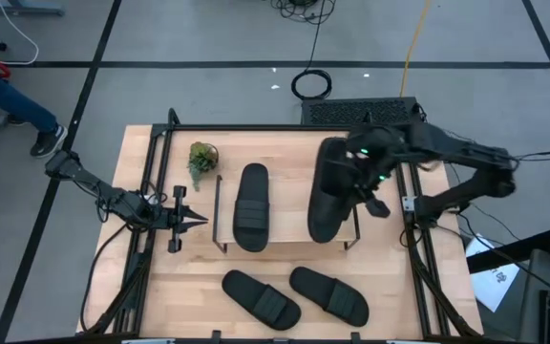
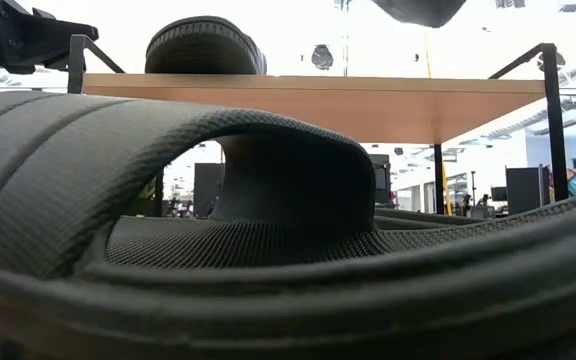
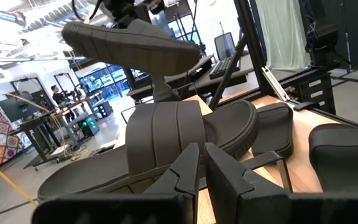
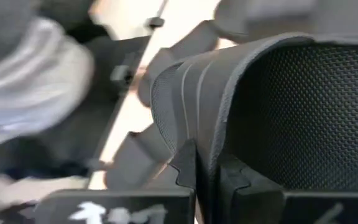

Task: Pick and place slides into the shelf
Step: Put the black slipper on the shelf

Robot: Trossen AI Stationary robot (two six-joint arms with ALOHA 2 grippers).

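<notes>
Slides lie four across the scene in the high view: one (image 1: 250,206) rests flat on the shelf (image 1: 289,245) at centre frame, a second (image 1: 335,189) hangs over the shelf's right half, clamped by the right gripper (image 1: 367,187), and two more (image 1: 260,299) (image 1: 328,292) wait on the wooden table (image 1: 137,158) at lower centre. The left gripper (image 1: 201,219), fingers together and empty, waits at left of the shelf near a small potted plant (image 1: 201,157). In the low view, one waiting slide (image 2: 268,250) fills the frame, its ribbed strap arching in front of the shelf's plank top (image 2: 368,100); the shelved slide (image 2: 204,45) sits at upper left, and the carried one's tip (image 2: 423,10) pokes in at the top edge. The left wrist view shows the closed left fingers (image 3: 185,168) at bottom, the shelved slide (image 3: 166,134) ahead and the carried slide (image 3: 129,40) aloft at upper left. The right wrist view shows the right fingers (image 4: 185,165) pinched on the edge of the strap (image 4: 222,87). Judged by its foam look, a slide should be light, pliant and matte, not slippery or fragile; the strap edge appears the natural hold. Likely obstacles are the shelf's thin black wire frames (image 1: 219,212) and the slide already on top.
</notes>
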